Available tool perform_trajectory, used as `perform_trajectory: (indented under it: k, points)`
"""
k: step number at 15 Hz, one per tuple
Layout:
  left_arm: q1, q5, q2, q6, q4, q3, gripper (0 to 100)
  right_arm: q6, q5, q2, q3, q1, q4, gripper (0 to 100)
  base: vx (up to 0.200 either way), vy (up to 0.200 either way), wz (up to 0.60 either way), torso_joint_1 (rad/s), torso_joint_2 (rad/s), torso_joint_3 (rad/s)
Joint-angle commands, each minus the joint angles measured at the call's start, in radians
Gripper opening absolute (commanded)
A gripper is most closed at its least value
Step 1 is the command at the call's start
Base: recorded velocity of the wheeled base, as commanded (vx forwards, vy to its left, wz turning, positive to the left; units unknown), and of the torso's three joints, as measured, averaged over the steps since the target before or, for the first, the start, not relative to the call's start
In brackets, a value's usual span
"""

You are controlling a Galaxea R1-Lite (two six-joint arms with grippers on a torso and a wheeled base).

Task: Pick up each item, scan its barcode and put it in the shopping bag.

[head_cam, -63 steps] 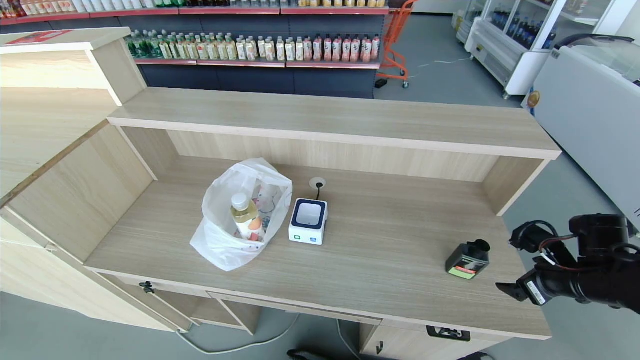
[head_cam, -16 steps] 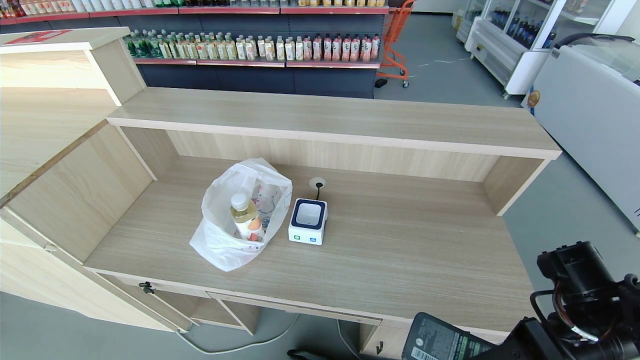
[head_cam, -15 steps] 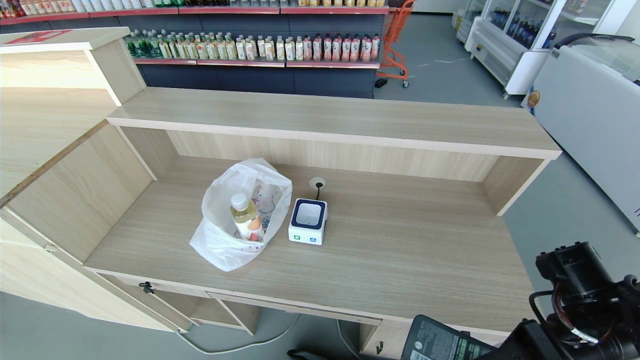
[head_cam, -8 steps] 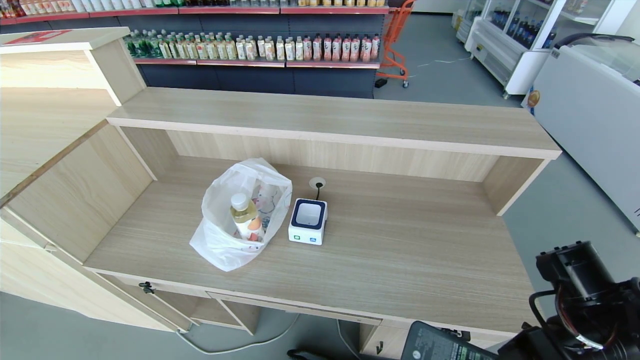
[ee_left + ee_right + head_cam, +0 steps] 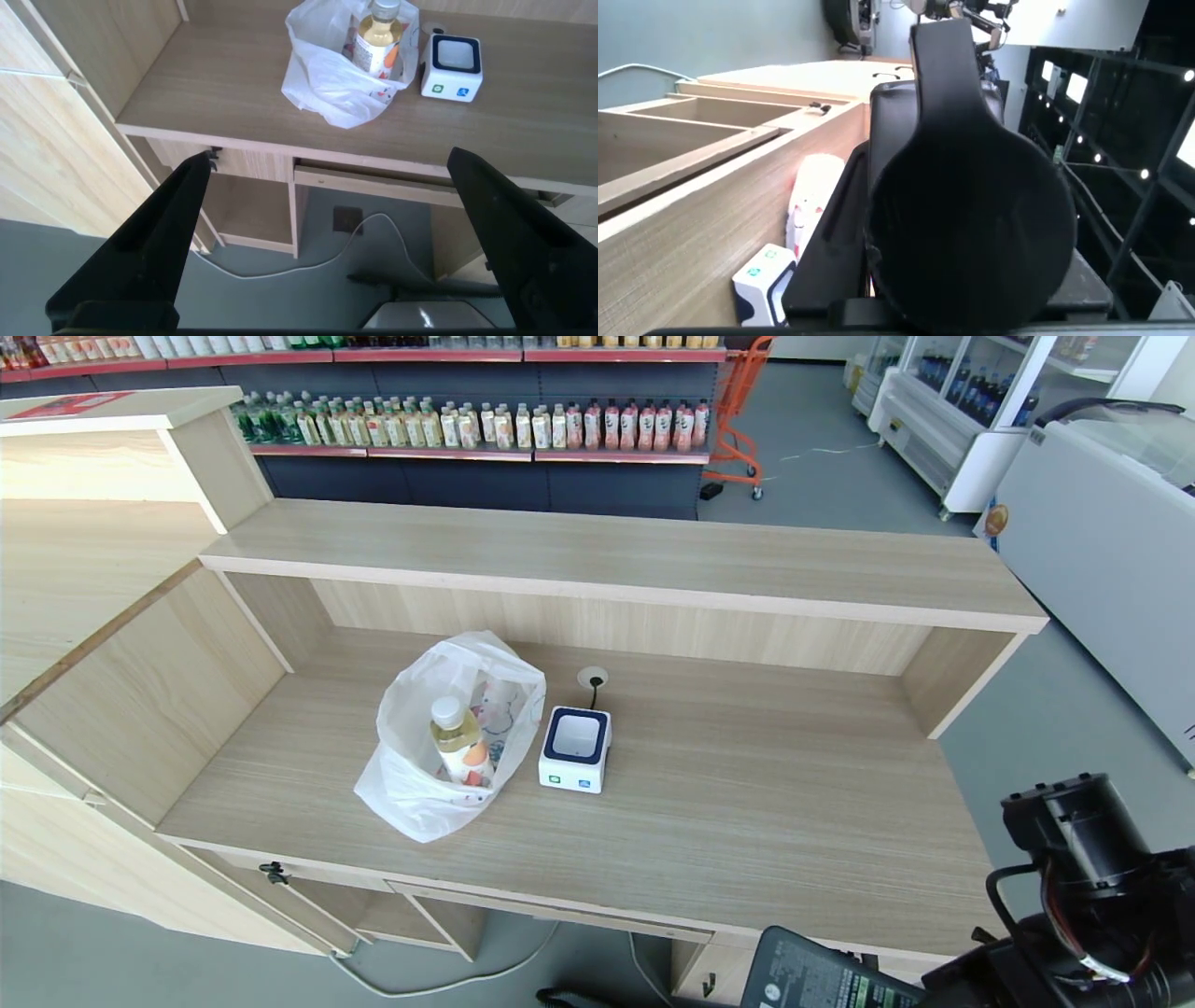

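Head view: step in hand is carry-to-scan. The dark grey flat-sided container (image 5: 822,980) with a pale printed label sits in the right jaws, off the near edge of the light wood surface (image 5: 747,821) and higher than it. The label side faces up toward the camera. I judge the right jaws clamped on it, since nothing else carries it. The white cube scanner with a dark-framed window (image 5: 575,749) is well apart from the right jaws, forward and to their left. The translucent white plastic shopping bag (image 5: 401,793) stands just beside the scanner on the side away from the jaws, with a clear bottle of yellowish drink with a white cap (image 5: 457,739) upright inside.

Next move, my read: lift forward-left over the scanner and turn the barcode face down to the window. Only then go on to the bag's mouth, without knocking the bottle.

Left wrist view: left jaws are wide apart with nothing between them, hanging off the near edge. Bag (image 5: 322,79) and scanner (image 5: 451,67) are well ahead.

Right wrist view: the container (image 5: 971,215) is a black rounded mass right at the jaws. Pad contact is hidden. The scanner (image 5: 764,280) lies beyond.
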Motion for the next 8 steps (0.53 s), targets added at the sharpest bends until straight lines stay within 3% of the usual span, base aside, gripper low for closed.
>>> perform_trajectory:
  k: [1,6,8]
  points:
    - [0.000,0.000,0.000,0.000,0.000,0.000,100,-0.080,0.000,0.000,0.000,0.004,-0.001,0,0.000,0.000,0.00,0.000,0.00,0.000]
    - [0.000,0.000,0.000,0.000,0.000,0.000,100,-0.069,-0.001,-0.038,-0.008,0.000,0.009,0,0.000,0.000,0.00,0.000,0.00,0.000]
    - [0.000,0.000,0.000,0.000,0.000,0.000,100,0.283,-0.009,-0.123,-0.012,-0.055,0.009,0,0.000,0.000,0.00,0.000,0.00,0.000]
